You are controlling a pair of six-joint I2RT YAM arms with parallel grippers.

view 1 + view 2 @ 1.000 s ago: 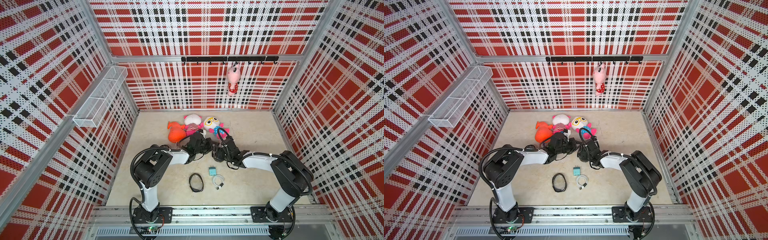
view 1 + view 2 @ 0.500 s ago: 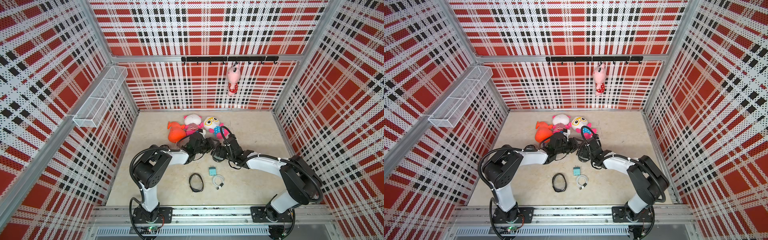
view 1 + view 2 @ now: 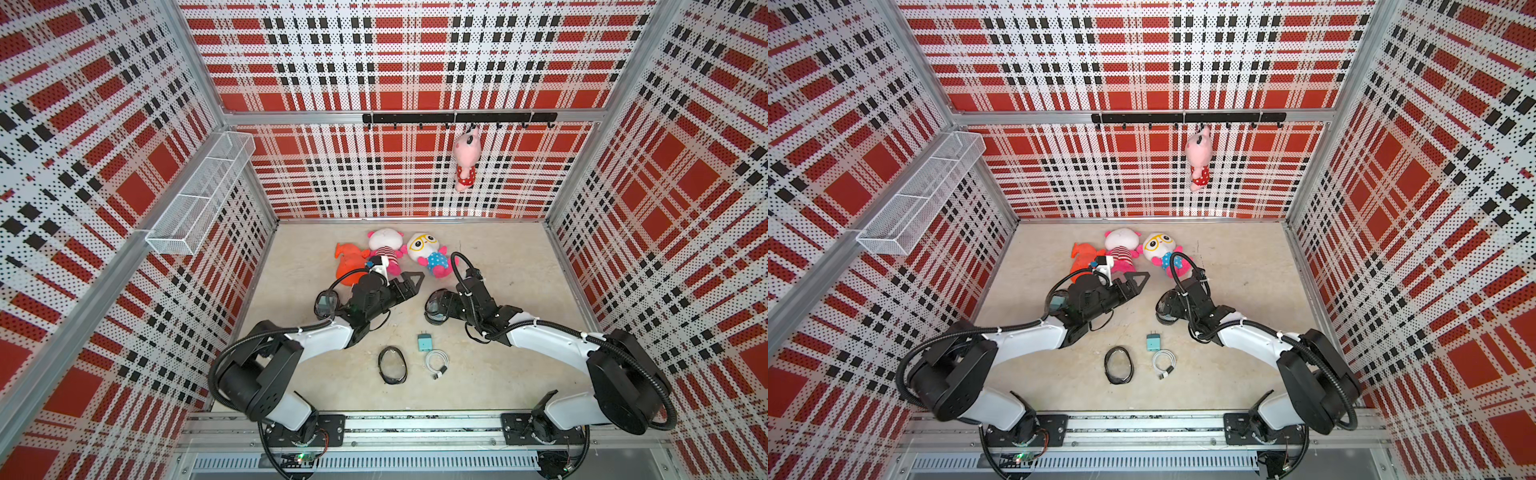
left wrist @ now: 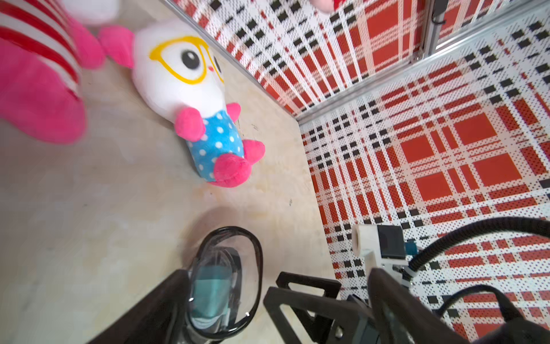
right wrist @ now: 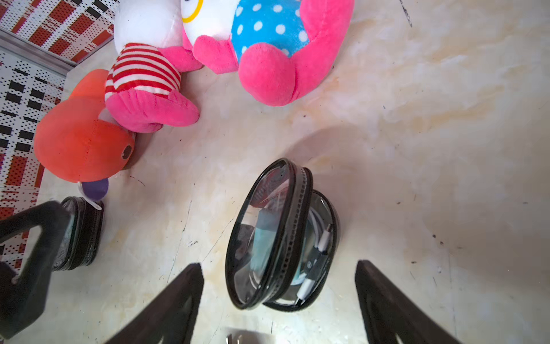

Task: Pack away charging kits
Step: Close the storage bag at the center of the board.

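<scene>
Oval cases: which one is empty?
The case lying flat beside the loose teal adapter; the standing ones, left and right, hold teal adapters.

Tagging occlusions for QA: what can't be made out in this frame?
Right gripper: in both top views its jaws merge with the dark wrist and the upright case; only the right wrist view shows them open.
Upright case: in the right wrist view, unclear whether the zip is closed.
Flat case: too small in both top views to tell if empty.
Orange plush: in both top views, the left wrist camera covers part.
</scene>
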